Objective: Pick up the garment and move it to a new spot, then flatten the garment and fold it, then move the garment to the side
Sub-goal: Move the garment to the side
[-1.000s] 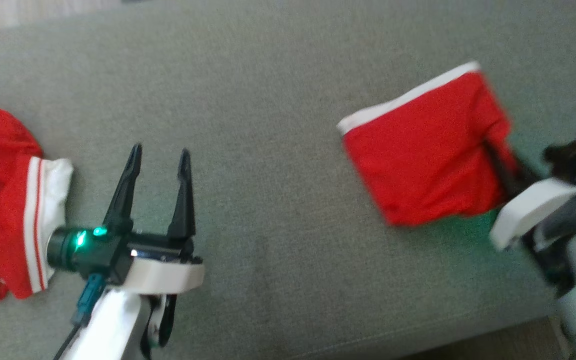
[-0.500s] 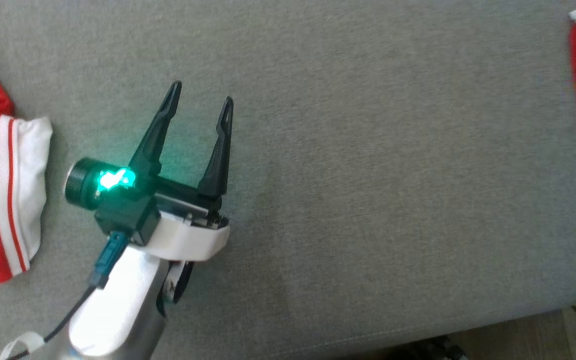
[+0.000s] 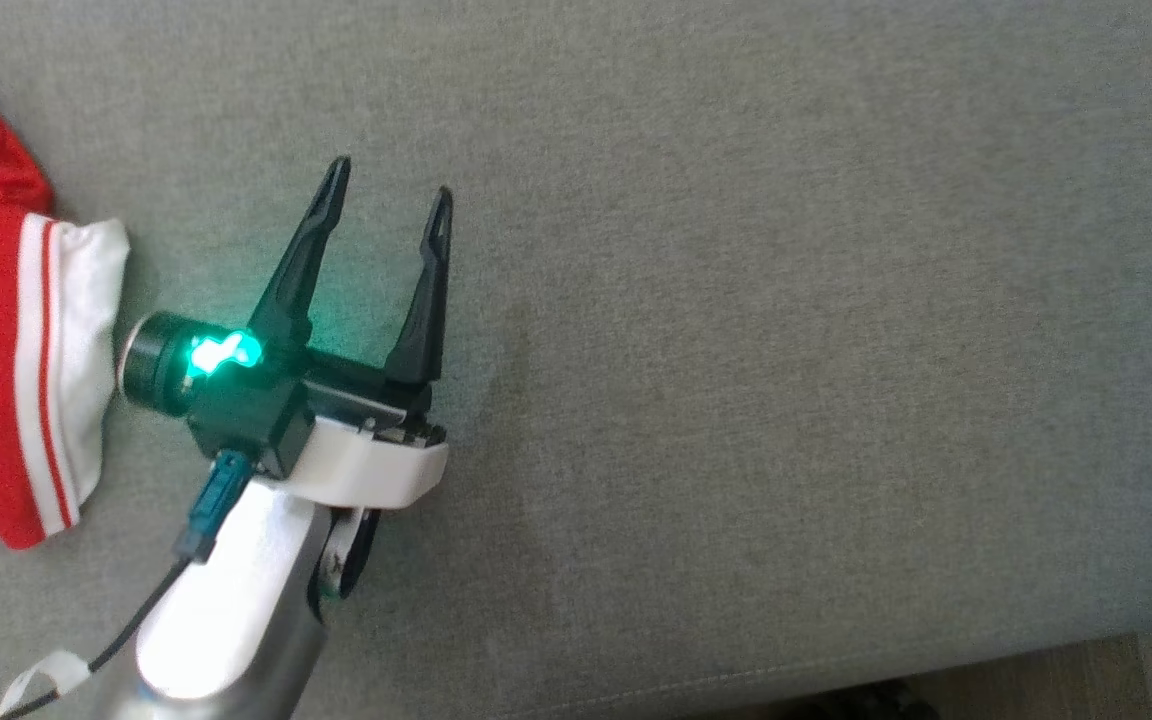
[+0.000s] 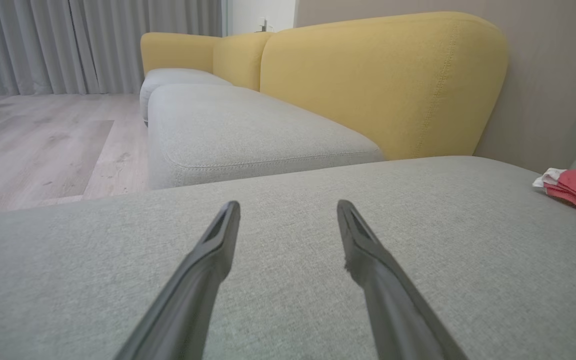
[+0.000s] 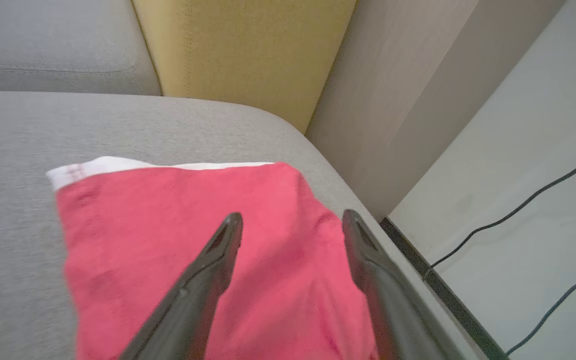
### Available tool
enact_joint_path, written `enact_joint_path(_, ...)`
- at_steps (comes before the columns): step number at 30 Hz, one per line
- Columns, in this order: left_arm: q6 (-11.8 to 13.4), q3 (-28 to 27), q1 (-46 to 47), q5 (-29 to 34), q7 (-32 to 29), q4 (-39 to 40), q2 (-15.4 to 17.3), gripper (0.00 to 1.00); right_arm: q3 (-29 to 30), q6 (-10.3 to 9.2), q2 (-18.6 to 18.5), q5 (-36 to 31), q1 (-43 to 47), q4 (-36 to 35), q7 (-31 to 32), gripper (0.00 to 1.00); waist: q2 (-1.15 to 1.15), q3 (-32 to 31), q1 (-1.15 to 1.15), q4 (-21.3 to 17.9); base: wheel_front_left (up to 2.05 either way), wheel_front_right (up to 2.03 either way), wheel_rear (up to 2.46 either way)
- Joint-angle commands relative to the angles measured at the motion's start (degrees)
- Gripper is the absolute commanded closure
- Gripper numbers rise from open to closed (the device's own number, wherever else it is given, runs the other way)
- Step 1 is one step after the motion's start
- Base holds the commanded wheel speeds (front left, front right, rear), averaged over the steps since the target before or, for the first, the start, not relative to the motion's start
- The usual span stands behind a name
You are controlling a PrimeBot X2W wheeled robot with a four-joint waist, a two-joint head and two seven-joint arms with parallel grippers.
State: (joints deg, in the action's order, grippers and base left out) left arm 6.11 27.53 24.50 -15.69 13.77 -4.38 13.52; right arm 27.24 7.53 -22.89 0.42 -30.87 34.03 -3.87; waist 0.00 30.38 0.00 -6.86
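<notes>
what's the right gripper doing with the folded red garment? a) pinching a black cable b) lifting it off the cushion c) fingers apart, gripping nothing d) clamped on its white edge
c: the right gripper stands open, and the red garment shows in the gap, lying flat on the cushion.

Sofa seat (image 3: 736, 350): grey woven cloth, matt, coarse weave. Backrest (image 4: 368, 80): yellow cloth, finer weave, stitched seam. Garment (image 5: 133, 235): red cloth, smooth, matt, with a white hem band. Floor (image 4: 33, 140): pale wood planks, low sheen. Left claw (image 3: 389, 182): dark matt plastic. Wrist housing (image 3: 376, 470): glossy white plastic.
</notes>
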Motion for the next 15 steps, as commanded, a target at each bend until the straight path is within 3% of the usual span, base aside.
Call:
enact_joint_path(1,0.5,-2.3,-0.8,-0.5,0.5,1.2,0.8,0.00,-0.5,-0.04,-0.2,-0.3,2.8,-3.2,-1.0,0.00,0.00,-1.8,0.00,-0.3,0.00,0.00,0.00)
enact_joint_path(10,3.2,-5.2,-7.0,-2.6,0.8,-1.1,1.8,0.00,-9.9,-0.04,16.2,0.2,17.2,-27.4,1.1,0.00,0.00,-10.5,0.00,0.8,0.00,0.00,0.00)
enact_joint_path(15,4.6,-7.2,-9.5,-3.9,1.0,-1.8,2.2,0.00,-16.3,-0.04,19.2,2.8,24.1,-38.1,4.5,0.00,0.00,-14.1,0.00,3.5,0.00,0.00,0.00)
